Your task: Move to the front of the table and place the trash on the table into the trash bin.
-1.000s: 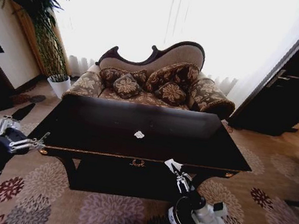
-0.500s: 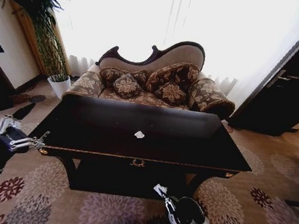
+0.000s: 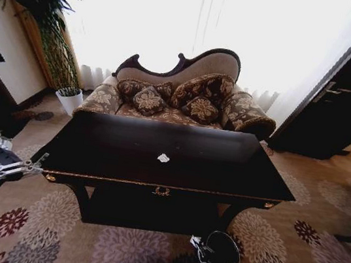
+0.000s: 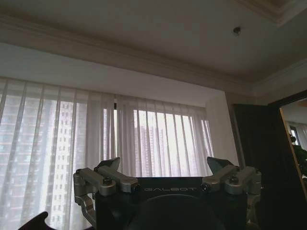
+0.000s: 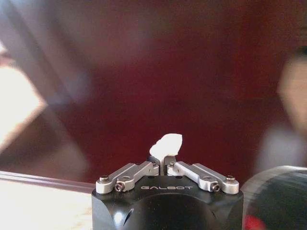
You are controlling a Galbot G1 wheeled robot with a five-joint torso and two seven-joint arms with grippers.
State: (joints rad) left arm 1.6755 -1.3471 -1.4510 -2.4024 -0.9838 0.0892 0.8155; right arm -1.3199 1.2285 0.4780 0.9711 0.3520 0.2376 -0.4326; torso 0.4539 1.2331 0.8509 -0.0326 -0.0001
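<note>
- One crumpled white paper scrap [image 3: 163,158] is seen in the head view on the glossy black desk [image 3: 222,171], near its front centre, just behind the gold emblem [image 3: 162,192]; being a rounded wad, it shows no clear long axis or pointing direction.
- Also in the head view, the left tool [image 3: 9,161] is held off the desk's left front corner, and the right tool [image 3: 201,246] is lowered in front of the desk, beside a round dark object that may be the trash bin [image 3: 223,248].
- From the left wrist view, the left tool [image 4: 165,168] is seen released, fingers spread, empty, aimed at the curtains [image 4: 72,158].
- From the right wrist view, the right tool [image 5: 165,160] is seen clenched on a small white paper wad [image 5: 168,143].
- Progress is judged partial: one piece is carried for disposal, one is left on the desk.
</note>
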